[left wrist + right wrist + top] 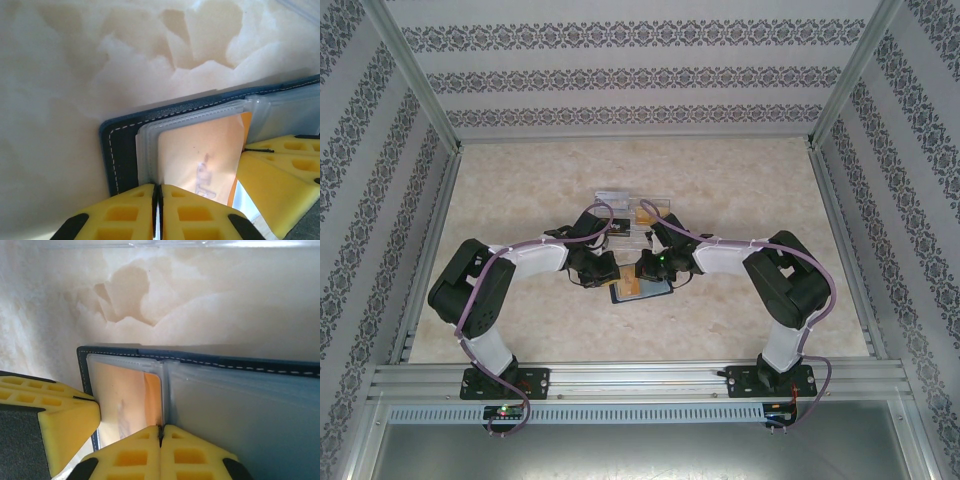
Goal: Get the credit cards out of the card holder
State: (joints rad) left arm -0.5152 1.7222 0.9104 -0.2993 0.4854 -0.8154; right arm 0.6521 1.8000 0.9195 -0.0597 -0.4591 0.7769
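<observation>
The card holder [640,289] lies open on the table between both grippers, navy with white stitching [117,150] [200,360]. A yellow-orange credit card [200,155] [127,400] sits inside a translucent sleeve on one half. My left gripper [157,192] [603,272] is slightly open, with a thin pale sliver between its fingers at the sleeve's outer edge; I cannot tell whether that sliver is sleeve or card. My right gripper [161,432] [648,270] is shut at the middle fold of the sleeves. Each gripper's yellow fingers [280,170] [55,420] appear in the other's wrist view.
A clear plastic compartment box [630,212] stands just behind the card holder, and its edge [165,244] shows at the top of the right wrist view. Marble-patterned tabletop [520,200] surrounds them, fenced by metal rails and patterned walls.
</observation>
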